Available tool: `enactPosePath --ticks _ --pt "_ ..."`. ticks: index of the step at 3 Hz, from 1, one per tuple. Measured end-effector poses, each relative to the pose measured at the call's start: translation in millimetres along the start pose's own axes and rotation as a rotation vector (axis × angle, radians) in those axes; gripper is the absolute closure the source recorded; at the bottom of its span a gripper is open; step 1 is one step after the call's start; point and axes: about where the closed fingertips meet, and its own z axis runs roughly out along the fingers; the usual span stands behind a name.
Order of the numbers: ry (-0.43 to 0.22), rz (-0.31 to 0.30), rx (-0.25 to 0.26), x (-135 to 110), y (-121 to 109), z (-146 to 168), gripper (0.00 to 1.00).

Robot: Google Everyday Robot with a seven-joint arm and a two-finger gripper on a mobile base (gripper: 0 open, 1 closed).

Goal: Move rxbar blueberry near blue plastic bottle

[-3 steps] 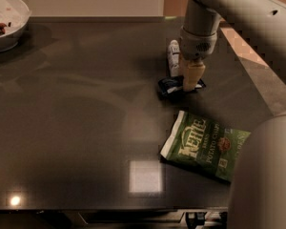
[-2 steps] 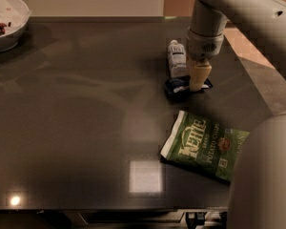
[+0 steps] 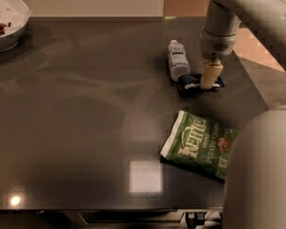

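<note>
Jaw state: cannot tell; gripper [image 3: 208, 82] on flat dark-blue rxbar blueberry [image 3: 188, 83], just beside clear blue plastic bottle [image 3: 177, 61]. Placement likely done; next, retract.

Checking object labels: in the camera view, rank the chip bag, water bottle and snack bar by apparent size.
1. Chip bag: clearly largest, though nearest the camera.
2. Water bottle and snack bar: look alike in length, so unranked; the gripper, down on the bar, hides part of it.
</note>
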Motion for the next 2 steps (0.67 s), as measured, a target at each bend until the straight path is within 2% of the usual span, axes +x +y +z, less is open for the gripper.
enactPosePath --ticks 1,2 --pt "-0.009 -0.001 0.029 -3.0 -8.6 2.2 0.12" --pt "-0.021 -0.002 0.060 -6.8 -19.0 6.6 0.00"
